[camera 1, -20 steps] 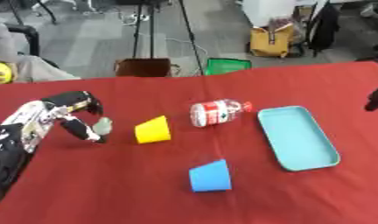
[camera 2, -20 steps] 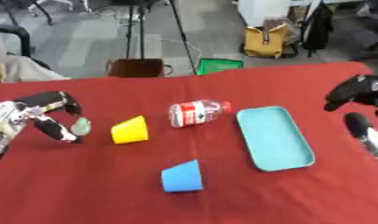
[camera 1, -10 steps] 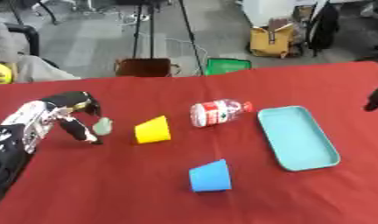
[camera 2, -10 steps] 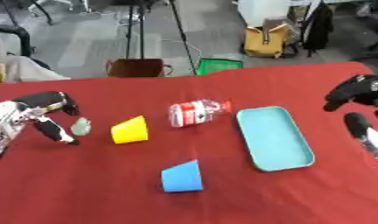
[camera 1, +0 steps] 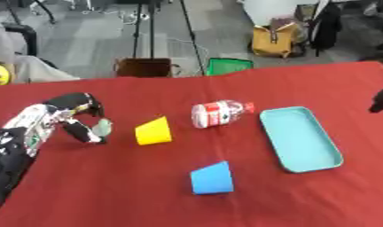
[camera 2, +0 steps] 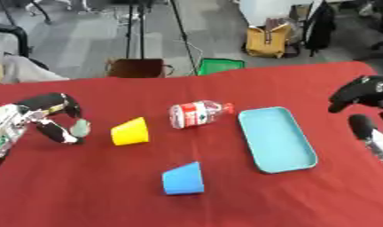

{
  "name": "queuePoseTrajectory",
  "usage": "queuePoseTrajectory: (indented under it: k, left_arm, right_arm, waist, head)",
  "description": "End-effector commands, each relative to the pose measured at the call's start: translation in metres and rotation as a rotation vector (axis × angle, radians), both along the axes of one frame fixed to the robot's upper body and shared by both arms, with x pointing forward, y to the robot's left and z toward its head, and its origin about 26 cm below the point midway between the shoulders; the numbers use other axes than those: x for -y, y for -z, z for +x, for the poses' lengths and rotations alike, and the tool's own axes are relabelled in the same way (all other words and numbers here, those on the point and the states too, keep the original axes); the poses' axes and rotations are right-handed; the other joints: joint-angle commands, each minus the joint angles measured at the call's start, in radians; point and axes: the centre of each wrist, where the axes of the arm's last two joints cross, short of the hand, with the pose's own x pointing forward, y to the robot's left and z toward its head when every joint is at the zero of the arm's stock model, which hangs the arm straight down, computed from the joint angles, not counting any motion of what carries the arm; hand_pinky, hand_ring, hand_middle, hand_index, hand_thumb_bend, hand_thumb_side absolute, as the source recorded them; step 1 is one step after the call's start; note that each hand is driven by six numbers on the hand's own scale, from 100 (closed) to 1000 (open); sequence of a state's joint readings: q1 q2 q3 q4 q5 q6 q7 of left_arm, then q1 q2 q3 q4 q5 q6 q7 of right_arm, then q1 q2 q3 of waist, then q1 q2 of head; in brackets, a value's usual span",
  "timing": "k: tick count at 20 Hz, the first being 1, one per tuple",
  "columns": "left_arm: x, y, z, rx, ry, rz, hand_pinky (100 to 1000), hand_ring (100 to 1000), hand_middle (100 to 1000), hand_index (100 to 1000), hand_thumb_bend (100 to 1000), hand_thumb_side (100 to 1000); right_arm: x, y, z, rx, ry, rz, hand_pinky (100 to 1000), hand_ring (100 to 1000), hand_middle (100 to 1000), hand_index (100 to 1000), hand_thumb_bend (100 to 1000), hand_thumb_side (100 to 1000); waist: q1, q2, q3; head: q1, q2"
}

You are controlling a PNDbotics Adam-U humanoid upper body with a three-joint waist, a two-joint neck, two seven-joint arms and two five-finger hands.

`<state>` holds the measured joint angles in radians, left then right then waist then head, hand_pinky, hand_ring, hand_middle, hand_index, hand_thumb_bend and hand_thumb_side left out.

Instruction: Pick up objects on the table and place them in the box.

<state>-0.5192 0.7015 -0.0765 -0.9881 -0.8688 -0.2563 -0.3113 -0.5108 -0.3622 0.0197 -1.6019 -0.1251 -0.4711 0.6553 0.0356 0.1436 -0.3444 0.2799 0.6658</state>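
Change: your left hand [camera 1: 80, 119] has barely shifted over the last second; it still sits at the table's left side, just left of the yellow cup, and nothing on the cloth has moved.
Left hand: fingers curled, a small pale greenish thing [camera 1: 104, 127] at the fingertips; I cannot tell whether it is held.
Right hand [camera 2: 359, 92]: at the right edge, open, holding nothing.
Progress: the shallow light-blue tray-like box [camera 1: 333, 158] is empty, so every object is left.
Yellow cup [camera 1: 154, 131]: on its side, near your left hand.
Clear plastic bottle with red label [camera 1: 218, 113]: lying down, long axis pointing cap-first toward the box, just beside it.
Blue cup [camera 1: 211, 178]: tipped over, nearest you.
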Motion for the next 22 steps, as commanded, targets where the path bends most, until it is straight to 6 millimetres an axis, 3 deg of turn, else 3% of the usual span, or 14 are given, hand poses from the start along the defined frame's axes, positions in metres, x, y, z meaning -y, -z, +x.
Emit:
queuePoseTrajectory:
  k: [1, 12, 17, 22]
  left_arm:
    - [-0.0035, -0.0152, 0.0037, 0.022, -0.003, 0.006, 700, 672, 550, 691, 660, 364]
    - [-0.0048, -0.0112, 0.0024, 0.020, -0.030, 0.016, 687, 633, 517, 648, 616, 305]
    - [-0.0059, -0.0110, 0.0017, 0.010, -0.041, -0.014, 648, 591, 461, 573, 511, 272]
    - [-0.0076, -0.0098, 0.0009, -0.032, -0.044, -0.060, 635, 582, 450, 557, 482, 286]
  right_arm:
    - [-0.0010, -0.0100, 0.0013, 0.079, -0.055, -0.046, 602, 613, 641, 736, 212, 459]
    - [-0.0006, -0.0099, 0.0014, 0.079, -0.055, -0.044, 602, 612, 640, 736, 208, 463]
    - [-0.0002, -0.0098, 0.0015, 0.079, -0.053, -0.043, 603, 612, 641, 736, 209, 463]
    - [-0.0001, -0.0097, 0.0015, 0.078, -0.052, -0.043, 603, 611, 641, 735, 210, 463]
  waist:
    - [-0.003, -0.010, -0.002]
    - [-0.003, -0.008, -0.005]
    - [-0.003, -0.009, -0.004]
    - [-0.004, -0.010, -0.004]
  head:
    - [0.005, -0.008]
    - [0.003, -0.010]
    - [0.002, -0.009]
    - [0.001, -0.009]
